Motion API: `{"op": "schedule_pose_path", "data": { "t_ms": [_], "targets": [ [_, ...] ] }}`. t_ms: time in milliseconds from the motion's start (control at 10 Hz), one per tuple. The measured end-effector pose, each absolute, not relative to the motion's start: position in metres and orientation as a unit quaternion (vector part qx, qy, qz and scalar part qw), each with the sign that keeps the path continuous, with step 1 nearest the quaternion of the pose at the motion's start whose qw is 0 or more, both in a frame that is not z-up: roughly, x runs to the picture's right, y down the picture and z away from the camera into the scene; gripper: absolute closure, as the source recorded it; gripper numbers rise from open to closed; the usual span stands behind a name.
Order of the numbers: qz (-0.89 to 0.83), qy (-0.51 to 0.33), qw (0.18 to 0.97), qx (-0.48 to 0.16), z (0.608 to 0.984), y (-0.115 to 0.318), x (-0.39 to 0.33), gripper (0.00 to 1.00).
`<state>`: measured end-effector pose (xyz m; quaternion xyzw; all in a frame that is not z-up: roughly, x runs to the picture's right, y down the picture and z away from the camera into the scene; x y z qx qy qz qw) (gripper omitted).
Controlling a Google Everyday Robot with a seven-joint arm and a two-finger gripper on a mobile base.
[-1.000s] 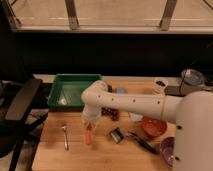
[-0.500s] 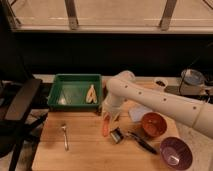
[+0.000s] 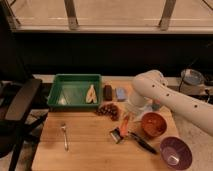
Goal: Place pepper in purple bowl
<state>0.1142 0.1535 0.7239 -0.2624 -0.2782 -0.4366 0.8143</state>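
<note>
Camera view: The big white arm reaches in from the right side. It has swung across the table from the left, toward 3 o'clock. The gripper (image 3: 126, 114) hangs just past the middle of the wooden table (image 3: 85, 150). It is closed tight on the top end of the pepper (image 3: 125, 124). The pepper hangs down from it, a little tilted.

A second ago the pepper was over by the fork (image 3: 65, 136). Now it is well away from the fork, near the orange bowl (image 3: 153, 124). The orange bowl sits just beside it at 3 o'clock. A black tool (image 3: 138, 140) lies right under the pepper.

The pepper went along with the arm, so I think the grip is good and the lift worked.

The purple bowl (image 3: 176, 152) sits in the table's corner, at about 4 o'clock from the pepper. It has no pepper in it yet. The arm must carry the pepper past the orange bowl and not drop it in the wrong one.

The green tray (image 3: 75, 91) and the grapes (image 3: 107, 110) have not moved.
</note>
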Motion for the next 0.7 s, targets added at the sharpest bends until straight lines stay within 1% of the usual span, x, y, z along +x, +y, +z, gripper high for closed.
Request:
{"op": "schedule_pose_path", "data": {
  "t_ms": [500,700],
  "targets": [
    [-0.432,-0.276,0.818,-0.261,0.724,0.152,0.116,1.0],
    [-0.411,-0.263,0.832,-0.266,0.723,0.15,0.131,1.0]
  ]
}}
